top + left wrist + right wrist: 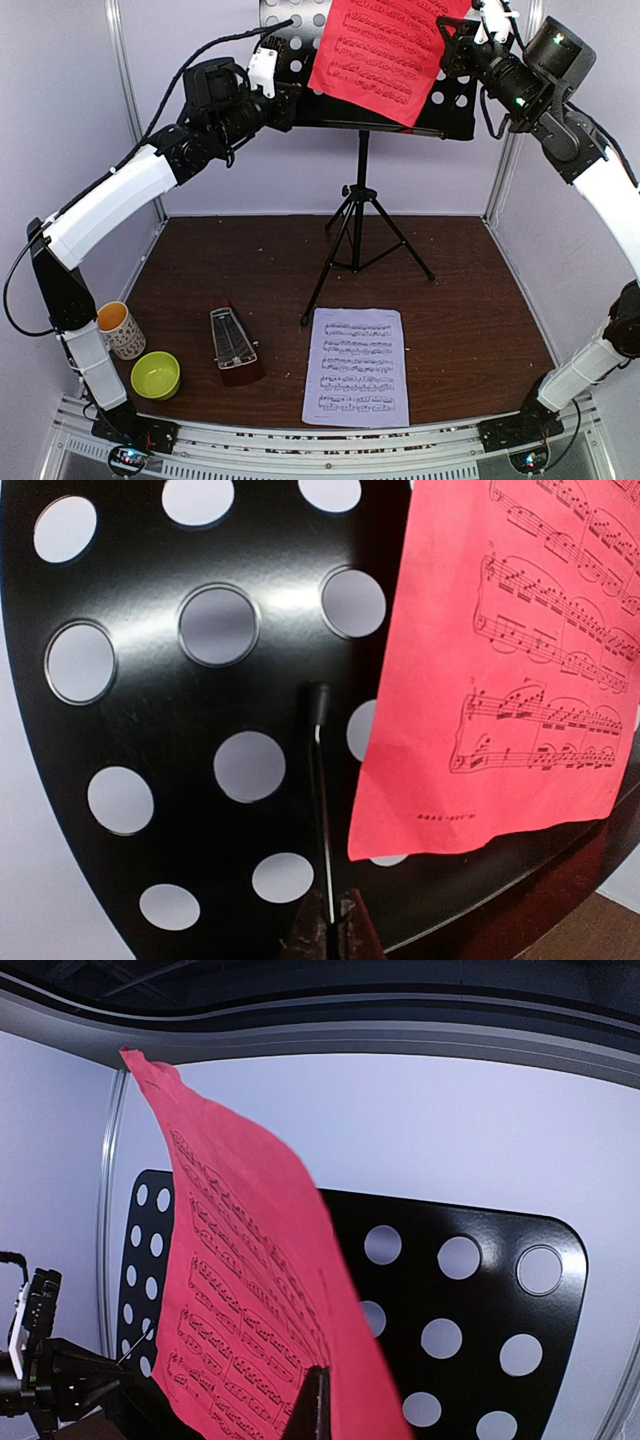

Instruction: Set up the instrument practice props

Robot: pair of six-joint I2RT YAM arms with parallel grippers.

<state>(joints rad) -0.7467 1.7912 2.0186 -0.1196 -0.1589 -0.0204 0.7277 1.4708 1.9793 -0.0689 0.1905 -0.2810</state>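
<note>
Left gripper pinches music stand wire retainer | right gripper clamps red sheet | I aim its bottom edge flat onto ledge.

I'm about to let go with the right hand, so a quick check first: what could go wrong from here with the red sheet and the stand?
1. The red sheet sits crooked and bows off the perforated desk, pinched only at one edge by the right hand; released now, it may slide off.
2. The left hand is shut on the thin wire page clip; pulling could bend it or tip the stand.
</note>
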